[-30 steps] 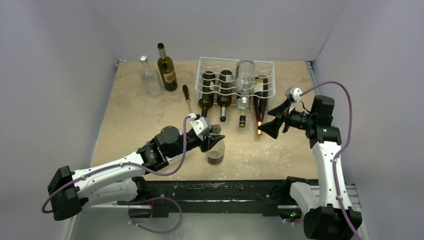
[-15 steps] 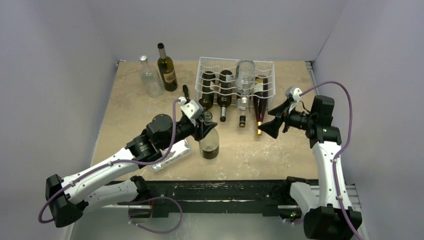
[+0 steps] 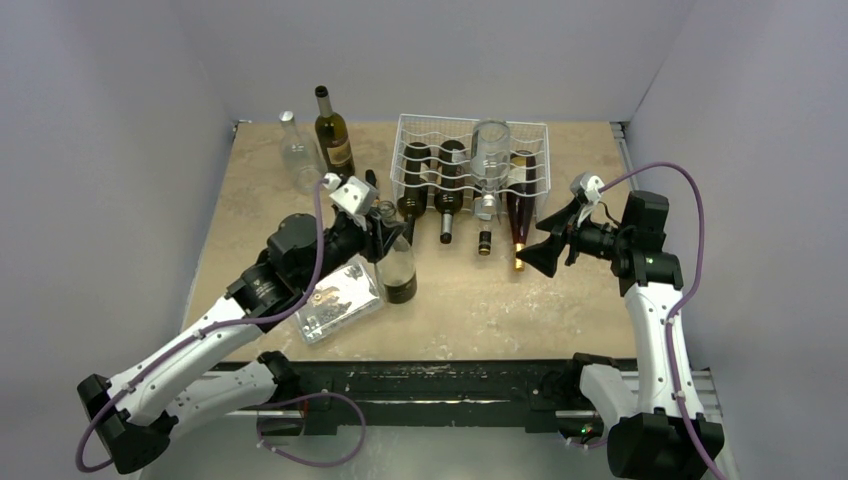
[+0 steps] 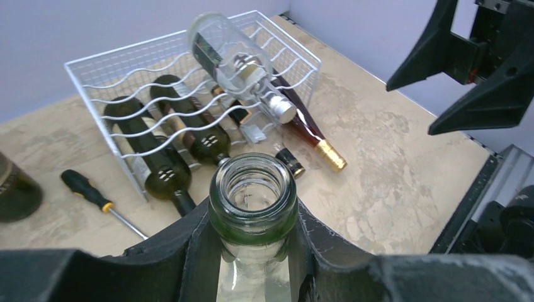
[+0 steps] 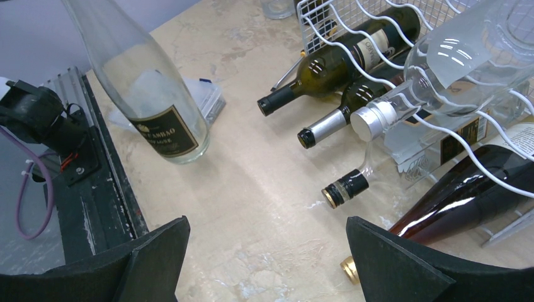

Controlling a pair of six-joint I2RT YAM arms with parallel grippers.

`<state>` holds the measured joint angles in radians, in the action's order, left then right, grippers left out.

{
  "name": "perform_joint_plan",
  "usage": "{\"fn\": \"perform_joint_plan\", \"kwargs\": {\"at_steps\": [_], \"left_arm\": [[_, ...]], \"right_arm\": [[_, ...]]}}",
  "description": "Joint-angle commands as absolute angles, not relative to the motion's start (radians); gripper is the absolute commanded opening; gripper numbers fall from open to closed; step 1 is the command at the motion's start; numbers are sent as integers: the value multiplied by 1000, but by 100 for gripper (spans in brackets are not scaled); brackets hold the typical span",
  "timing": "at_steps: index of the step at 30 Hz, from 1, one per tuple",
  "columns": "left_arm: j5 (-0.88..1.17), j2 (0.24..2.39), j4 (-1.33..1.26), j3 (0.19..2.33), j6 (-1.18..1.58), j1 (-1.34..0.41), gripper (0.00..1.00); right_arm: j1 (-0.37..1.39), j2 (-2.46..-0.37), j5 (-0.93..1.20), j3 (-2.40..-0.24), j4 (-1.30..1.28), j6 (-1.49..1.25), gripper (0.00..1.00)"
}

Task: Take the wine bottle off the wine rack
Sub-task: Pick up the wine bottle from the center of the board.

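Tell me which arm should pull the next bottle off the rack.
Right. The right gripper is open and empty, beside the neck of the red-brown bottle at the wine rack's right end. The left gripper is shut on the neck of a clear bottle, so it is busy.

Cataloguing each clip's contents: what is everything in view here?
Rack: 1, white wire, far centre.
Racked bottles: 5, two green, one clear, one brown, one mostly hidden; in rack.
Standing bottles: 2, one dark, one clear; far left.
Held bottle: 1, clear, black label; in left tool.
Screwdriver: 1, black handle; left of rack.
Box: 1, clear; near left.
Table: 1, beige; under everything.
Left tool: 1, black; shut on held bottle's neck.
Right tool: 1, black; open, right of rack's front.
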<state>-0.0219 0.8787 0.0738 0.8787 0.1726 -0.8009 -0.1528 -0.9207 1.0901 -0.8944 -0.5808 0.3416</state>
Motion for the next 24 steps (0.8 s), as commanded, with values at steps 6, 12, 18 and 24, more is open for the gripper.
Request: {"fn": "perform_joint_plan", "kwargs": {"at_steps": [6,12,18,24], "left_arm": [[-100,803,-51,1004,129,-683,0],[-134,789,-49,1010,126,-593,0],[-143,801,-52,1033,109,-505,0],[-140,834,-88,1041,118,-411,0]], "right_arm": [[-156,-920,1083,-902,-594,364,99],[-157,-922,1080,-901,-597,370,99],[-156,-924,1077,-902,-603,374,99],[-156,-927,1075,-903,-606,378,99]]}}
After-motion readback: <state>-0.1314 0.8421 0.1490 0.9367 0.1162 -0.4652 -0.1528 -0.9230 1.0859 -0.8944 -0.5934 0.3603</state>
